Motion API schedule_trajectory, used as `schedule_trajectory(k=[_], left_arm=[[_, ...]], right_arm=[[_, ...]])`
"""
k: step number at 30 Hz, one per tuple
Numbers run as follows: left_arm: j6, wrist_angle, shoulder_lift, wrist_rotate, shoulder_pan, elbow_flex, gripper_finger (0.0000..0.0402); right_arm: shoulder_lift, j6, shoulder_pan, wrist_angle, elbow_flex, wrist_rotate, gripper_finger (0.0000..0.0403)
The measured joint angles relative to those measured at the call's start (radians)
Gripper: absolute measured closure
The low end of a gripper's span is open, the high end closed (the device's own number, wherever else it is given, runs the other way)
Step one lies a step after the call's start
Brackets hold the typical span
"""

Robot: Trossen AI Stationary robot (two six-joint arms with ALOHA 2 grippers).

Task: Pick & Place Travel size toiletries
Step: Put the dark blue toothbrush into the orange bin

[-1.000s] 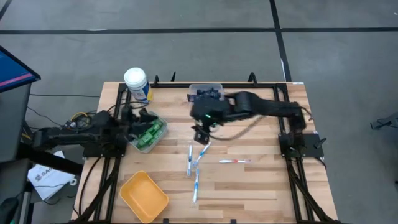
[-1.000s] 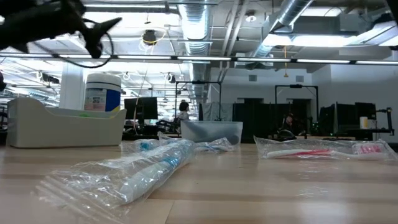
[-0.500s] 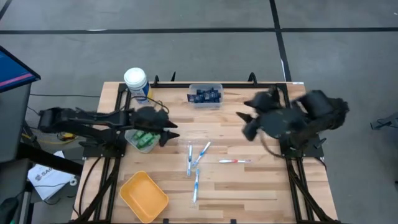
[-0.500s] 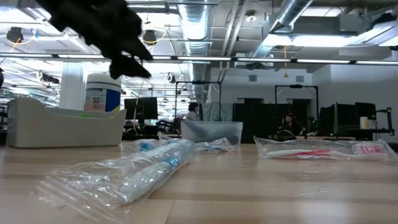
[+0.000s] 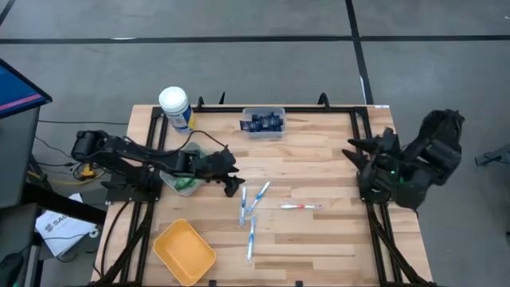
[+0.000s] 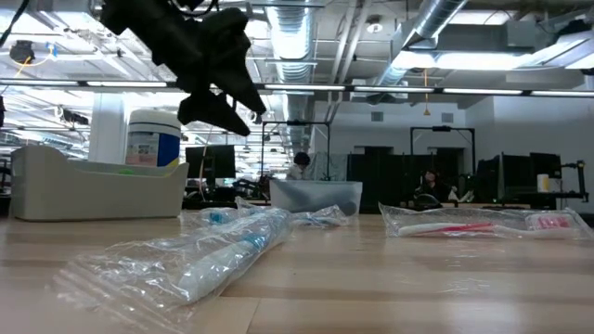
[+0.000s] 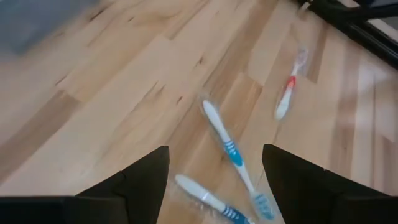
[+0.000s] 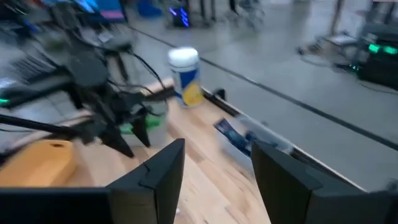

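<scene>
A: Where is the left gripper?

B: Left of centre in the high view, reaching out past the grey bin that holds the green bottles. Its fingers stand wide apart with nothing between them. In the low view it hangs at the upper left, above the table.

A: And the toothbrushes?

B: The white-blue toothbrushes lie in clear bags at the centre of the wooden table, just beside the left gripper's tip. I count 3 in the high view. The red-and-white toothbrush lies to their right, apart from them. The left wrist view shows 2 blue ones low in the frame and the red one at the upper right.

A: The navy tubes?

B: In the clear bin at the top centre, navy tubes inside.

A: The right gripper?

B: The right gripper is at the right edge of the high view, over the table frame, well apart from the toiletries. Its fingers are partly open and empty.

A: Anything else?

B: A white canister at the upper left and a yellow bin at the lower left.
</scene>
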Motion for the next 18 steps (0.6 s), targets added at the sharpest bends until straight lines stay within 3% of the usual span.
schedule_trajectory(k=[8,18], left_arm=[[-0.079,-0.011,-0.005,-0.057,-0.032,0.012,0.0147],[-0.115,-0.001,-0.005,-0.038,-0.051,0.012,0.0147]], right_arm=[[-0.266,-0.120,0.176,0.280,-0.330,0.155,0.0236],[-0.470,-0.138,0.424,0.375,-0.531,0.282,0.0274]])
